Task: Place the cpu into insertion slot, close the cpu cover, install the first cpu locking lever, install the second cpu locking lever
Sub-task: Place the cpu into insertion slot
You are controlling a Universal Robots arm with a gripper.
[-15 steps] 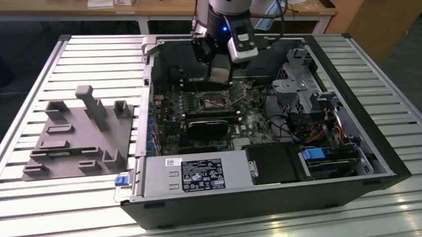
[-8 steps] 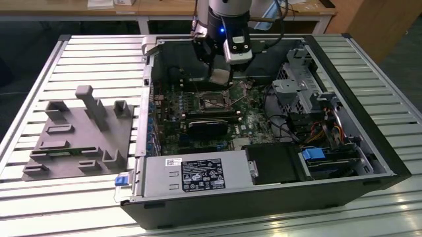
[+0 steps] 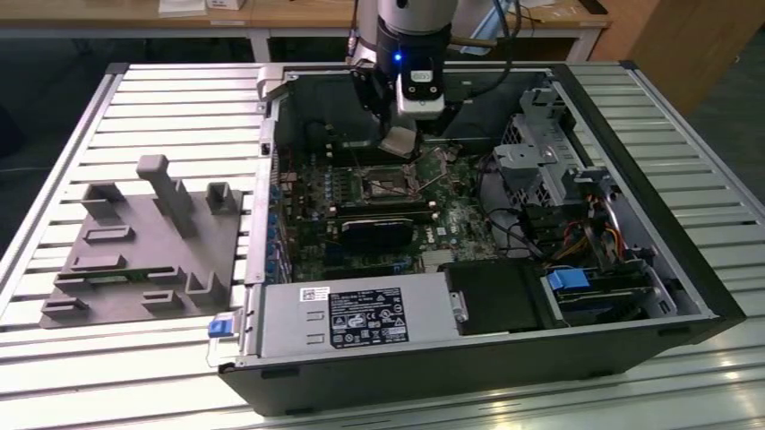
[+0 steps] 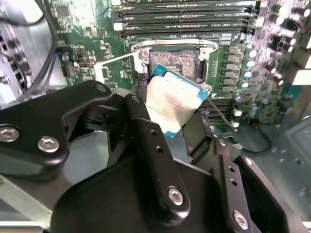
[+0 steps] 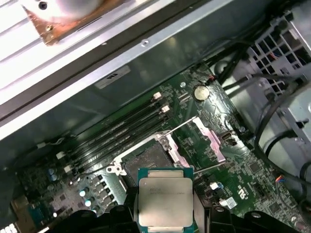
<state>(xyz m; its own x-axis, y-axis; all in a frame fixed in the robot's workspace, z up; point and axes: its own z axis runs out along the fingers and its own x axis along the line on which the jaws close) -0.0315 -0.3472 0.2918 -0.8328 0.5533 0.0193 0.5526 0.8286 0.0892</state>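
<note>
The gripper (image 3: 402,134) pinches the cpu (image 4: 172,102) by two opposite edges. It holds the cpu tilted just above the insertion slot (image 4: 174,60), apart from it, and the silvery top shows in the first wrist view. The cpu cover (image 5: 209,138) stands swung open beside the slot. Memory slots (image 4: 184,19) run alongside the slot. In the exterior view a black heatsink (image 3: 373,235) lies nearer than the slot.

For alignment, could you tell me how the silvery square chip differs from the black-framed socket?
The silvery square chip is held in the gripper; the black-framed square socket sits empty in the green board. The chip's top is pale metal; the socket's centre is dark. Both are square.
</note>
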